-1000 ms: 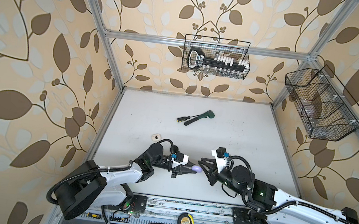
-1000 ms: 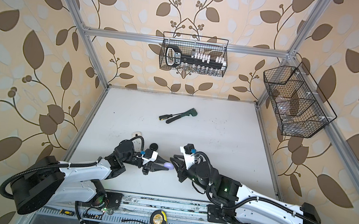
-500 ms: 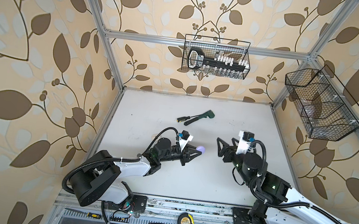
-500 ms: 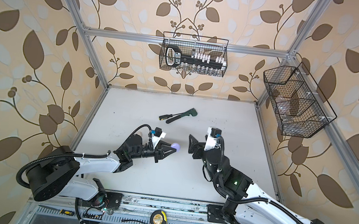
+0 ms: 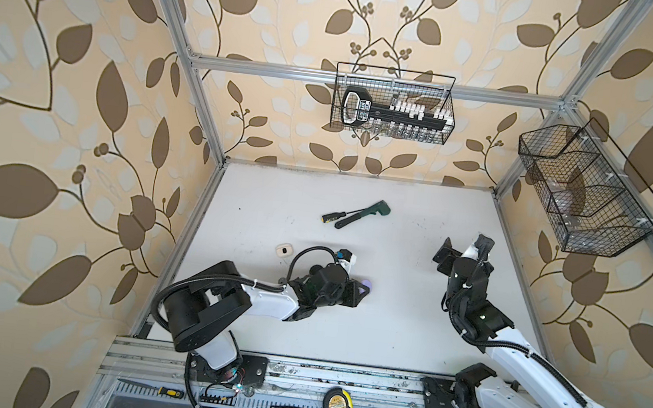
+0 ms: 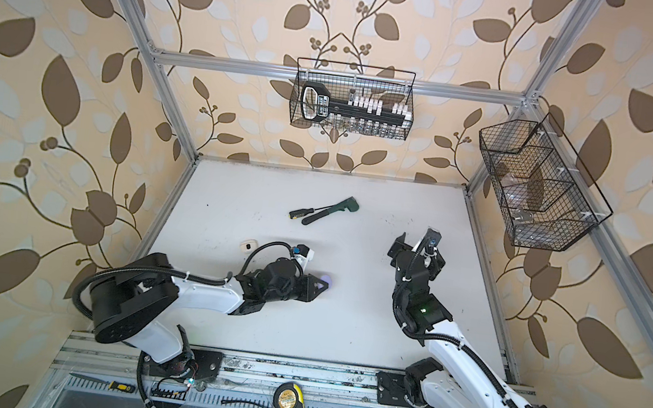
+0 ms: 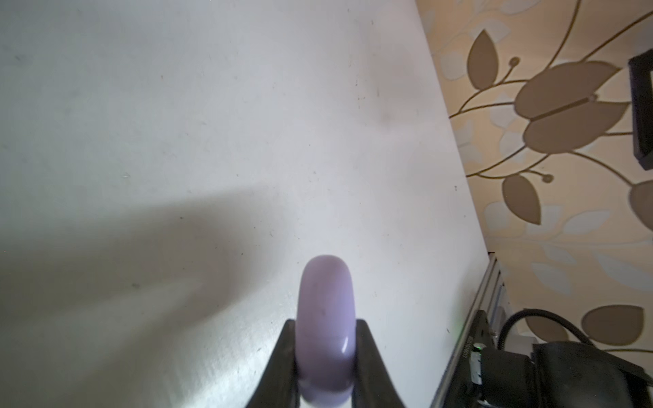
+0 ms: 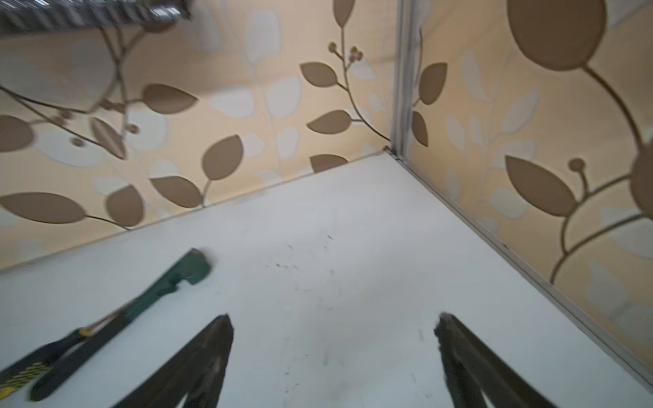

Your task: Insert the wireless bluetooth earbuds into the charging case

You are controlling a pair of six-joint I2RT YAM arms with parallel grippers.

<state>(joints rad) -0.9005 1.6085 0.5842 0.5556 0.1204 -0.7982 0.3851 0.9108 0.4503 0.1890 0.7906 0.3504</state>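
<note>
My left gripper (image 7: 325, 322) was clamped on the lilac case (image 7: 325, 296), its two fingers pressed against the flat sides so the rounded edge pointed out ahead of me. I judged that hold to be one for setting the case down: it was on its way down, low over the table (image 7: 176, 106), near the middle, where my other arm could reach it. The case looked closed from that angle, and I saw no seam or hinge to tell which way it would open. My right gripper (image 8: 334, 317) stood wide apart with nothing between its fingers, well clear of the left one, over the right side of the table and facing the back wall. As for the earbuds, I could see none loose on the table or in either gripper; whether any sat inside the case I could not tell. A white case (image 5: 284, 250) lay by itself behind my left arm, untouched. Farther back lay a screwdriver (image 5: 334, 216) and a green wrench (image 5: 363, 213), touching each other and, I judged, no part of this job. A tape measure (image 5: 338, 405) on the front rail carried a yellow label, too small to read.
</note>
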